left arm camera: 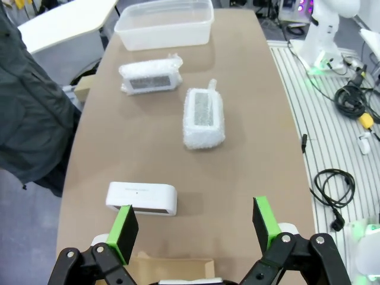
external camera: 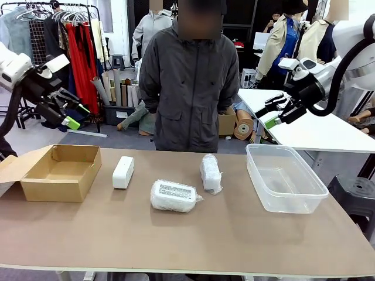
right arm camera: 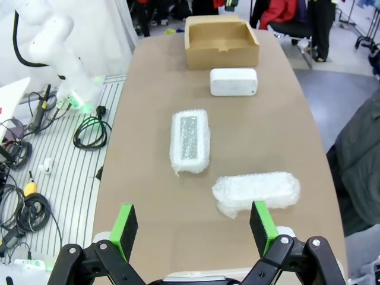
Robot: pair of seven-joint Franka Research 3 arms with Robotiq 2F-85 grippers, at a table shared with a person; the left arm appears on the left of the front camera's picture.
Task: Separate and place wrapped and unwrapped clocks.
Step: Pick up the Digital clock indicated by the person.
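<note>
The left arm (external camera: 14, 67) is raised above the table's (external camera: 176, 240) left end, over the cardboard box (external camera: 58, 186), its wrist angled down and inward. The left jaws stand wide apart with nothing between their green pads. The right arm (external camera: 357, 50) hangs in the same manner above the table's right end, over the clear tub (external camera: 265, 199). The right jaws are likewise spread wide and hold nothing. Both sets of jaws are well clear of the table and of every clock. A person in a dark grey jacket (external camera: 187, 76) stands at the far edge, facing the robot. The cardboard box sits open at the left end with its flaps out and its brown floor bare. The clear tub sits at the right end, its see-through bottom bare too. Between the two containers, three clocks lie on the table, apart from one another. The bare clock (external camera: 123, 172) is nearest the box, a smooth matte white block with rounded corners. The nearer wrapped clock (external camera: 173, 195) lies in the middle, closer to the robot, bundled in crinkly bubble wrap with a grey speckled face showing through. The farther wrapped clock (external camera: 210, 173) lies towards the tub, its wrap cloudy white with a loose end sticking out.
</note>
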